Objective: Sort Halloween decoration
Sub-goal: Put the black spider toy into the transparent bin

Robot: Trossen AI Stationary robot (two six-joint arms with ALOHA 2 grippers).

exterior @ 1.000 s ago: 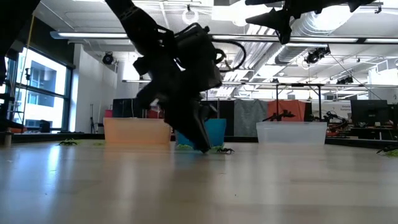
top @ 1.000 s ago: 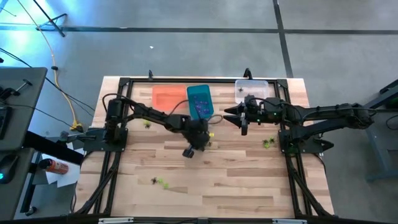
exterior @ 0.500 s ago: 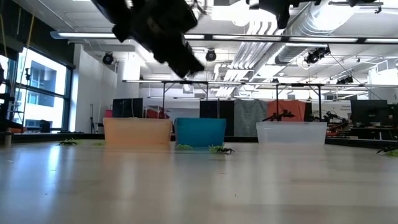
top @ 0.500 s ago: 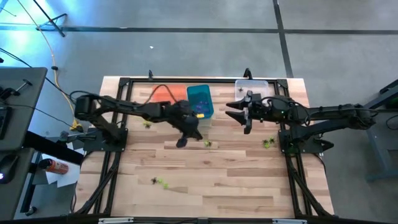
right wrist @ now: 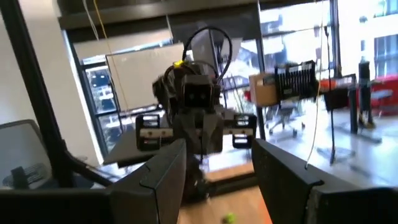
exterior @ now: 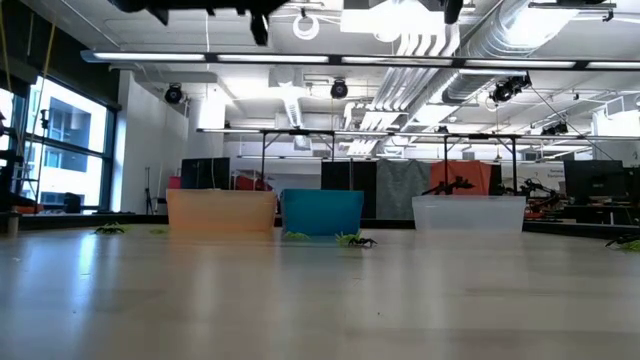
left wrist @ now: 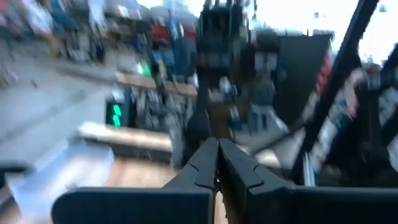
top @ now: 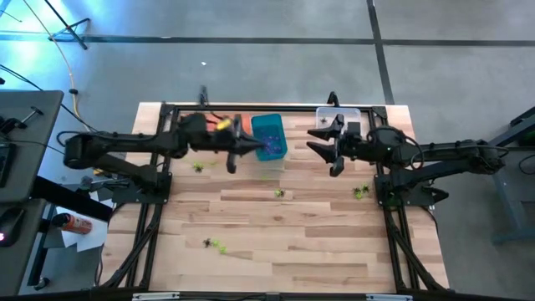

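My left arm has swung up from the middle of the bench [top: 318, 242], so my left gripper [top: 259, 147] now hangs over the teal bin [top: 269, 138], fingers [left wrist: 205, 163] pressed together; whether they pinch a trinket I cannot tell. My right gripper [top: 318, 142] hovers between the teal bin and the clear bin [top: 338, 118], fingers [right wrist: 163, 171] partly open and empty. The spider trinkets [top: 279, 194] [top: 361, 191] lie scattered across the bench, others near its left front [top: 214, 244] and by the right arm's base.
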